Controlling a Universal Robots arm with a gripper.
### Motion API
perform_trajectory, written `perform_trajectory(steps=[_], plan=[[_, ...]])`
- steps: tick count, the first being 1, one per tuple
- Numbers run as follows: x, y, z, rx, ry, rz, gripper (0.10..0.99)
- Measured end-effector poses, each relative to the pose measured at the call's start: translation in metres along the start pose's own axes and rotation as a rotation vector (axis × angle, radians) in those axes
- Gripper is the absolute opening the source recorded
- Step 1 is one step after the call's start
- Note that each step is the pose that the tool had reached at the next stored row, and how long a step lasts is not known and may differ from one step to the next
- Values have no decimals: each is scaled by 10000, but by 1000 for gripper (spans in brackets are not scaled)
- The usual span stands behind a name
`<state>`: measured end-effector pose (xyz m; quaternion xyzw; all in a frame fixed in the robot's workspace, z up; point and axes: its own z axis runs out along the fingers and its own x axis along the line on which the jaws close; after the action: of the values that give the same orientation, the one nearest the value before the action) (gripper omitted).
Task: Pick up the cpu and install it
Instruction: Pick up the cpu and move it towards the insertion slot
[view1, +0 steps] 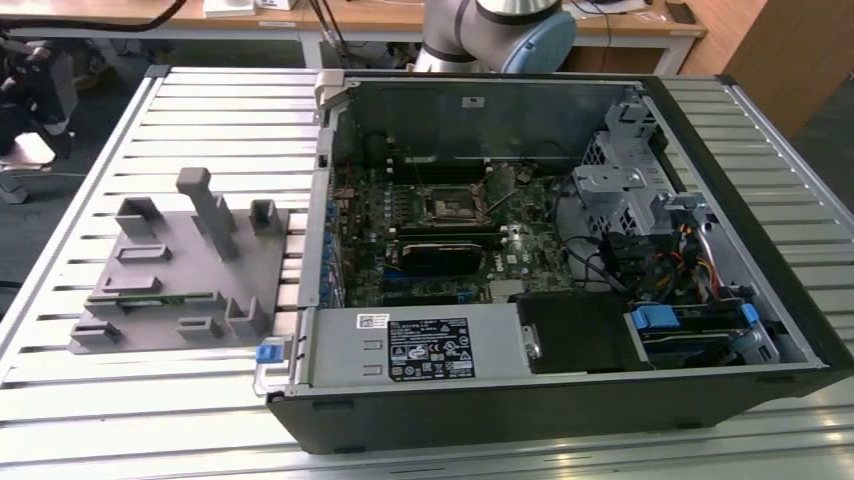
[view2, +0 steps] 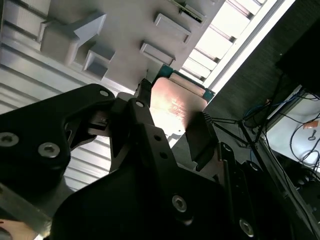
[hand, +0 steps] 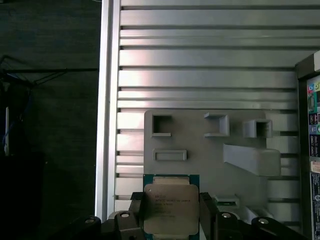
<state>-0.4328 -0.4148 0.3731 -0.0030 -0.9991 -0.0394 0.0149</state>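
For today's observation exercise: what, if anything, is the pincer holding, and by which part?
The pincer holds the chip by two opposite side edges.

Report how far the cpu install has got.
Done: the cpu is gripped. In hand: the hand holds it by its edges over the grey holder. Left: the install; the socket looks unfilled in the exterior view.

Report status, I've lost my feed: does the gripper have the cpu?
Status: gripper shut on cpu, fingers on opposite edges. It hangs above the grey holder. Nothing else touching it.
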Motion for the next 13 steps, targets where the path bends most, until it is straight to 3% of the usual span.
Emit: perform_trajectory(steps=[3, 7, 13], plan=[[4, 11, -137, -1, 0, 0, 533], [-28, 16, -156, 0, 20, 2, 533], [-273, 42, -150, 0, 147, 11, 533]])
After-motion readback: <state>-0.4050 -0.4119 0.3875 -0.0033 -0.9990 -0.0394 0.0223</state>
